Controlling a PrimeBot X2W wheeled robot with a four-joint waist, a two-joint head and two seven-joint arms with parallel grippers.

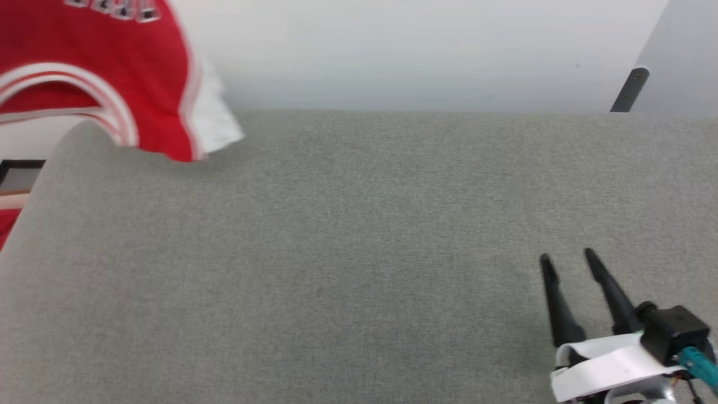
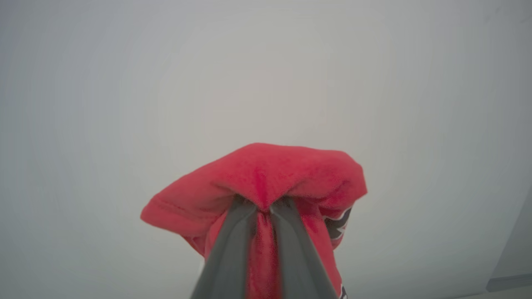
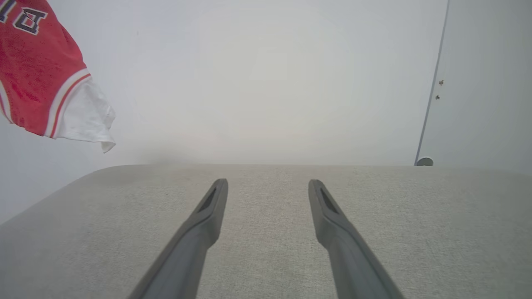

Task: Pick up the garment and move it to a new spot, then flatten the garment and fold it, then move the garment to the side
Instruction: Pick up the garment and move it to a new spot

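Note:
The garment [image 1: 129, 73], a red jersey with white sleeves and striped trim, hangs in the air at the head view's upper left, over the far left corner of the grey surface. In the left wrist view my left gripper [image 2: 262, 207] is shut on a bunched red fold of the garment [image 2: 257, 174], which drapes over both fingertips. The right wrist view has the garment [image 3: 37, 83] dangling at its upper left, black lettering at the top. My right gripper [image 1: 566, 261] stands open over the near right of the surface, nothing between its fingers [image 3: 212, 207].
A wide grey fabric-covered surface [image 1: 359, 252] with a rounded far left corner spreads across the head view. A pale wall [image 1: 420, 50] rises behind it. A dark bracket [image 1: 629, 90] stands at the far right edge. A dark-framed object [image 1: 19, 174] sits past the left edge.

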